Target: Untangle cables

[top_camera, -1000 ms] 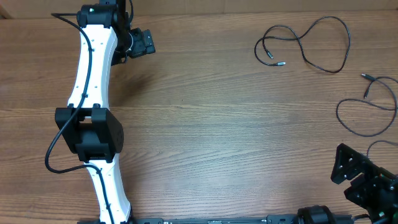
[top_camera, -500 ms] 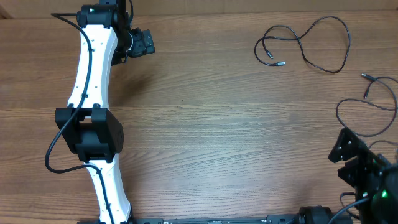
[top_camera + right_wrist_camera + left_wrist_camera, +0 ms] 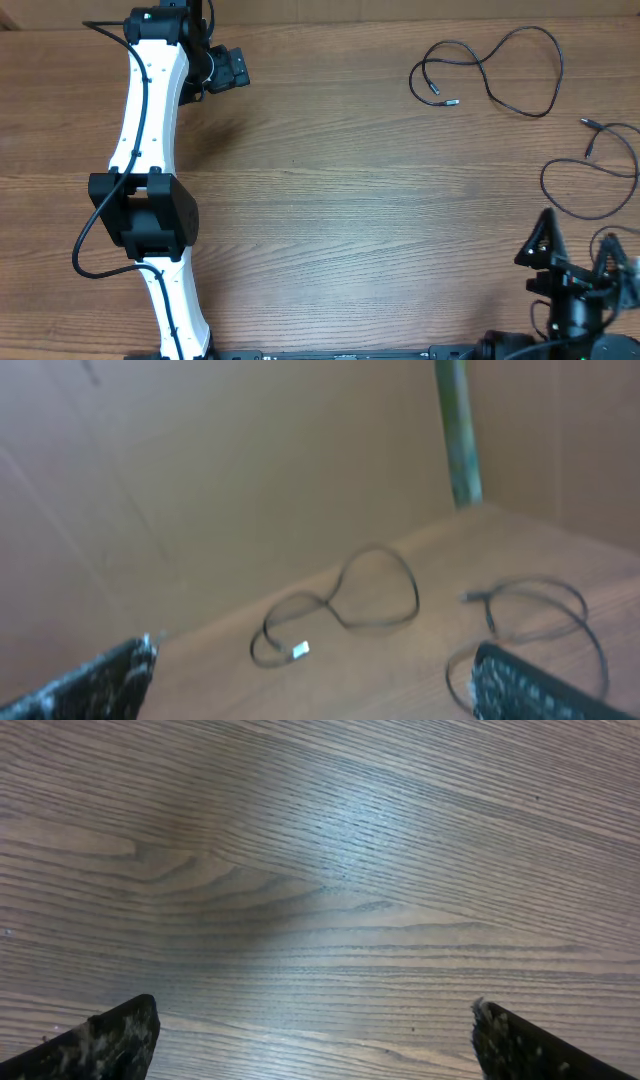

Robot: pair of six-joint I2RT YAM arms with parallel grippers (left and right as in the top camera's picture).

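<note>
Two thin black cables lie apart on the wooden table at the far right. One cable (image 3: 490, 65) forms loops near the back edge, and it shows as a loop with a pale plug tip (image 3: 340, 605) in the right wrist view. The other cable (image 3: 590, 170) curls along the right edge and runs out of frame (image 3: 545, 610). My right gripper (image 3: 575, 248) is open at the front right corner, just short of that second cable, with nothing between its fingers (image 3: 315, 678). My left gripper (image 3: 228, 68) is open at the back left over bare wood (image 3: 315, 1040), far from both cables.
The white left arm (image 3: 150, 150) stretches along the table's left side with its own thicker black cord (image 3: 90, 230). A brown wall and a green post (image 3: 455, 430) stand behind the table's far edge. The table (image 3: 350, 200) is plain wood.
The right gripper has turned at the front right corner and now points toward the back of the table, its fingers standing apart. The left arm and both cables have not moved.
</note>
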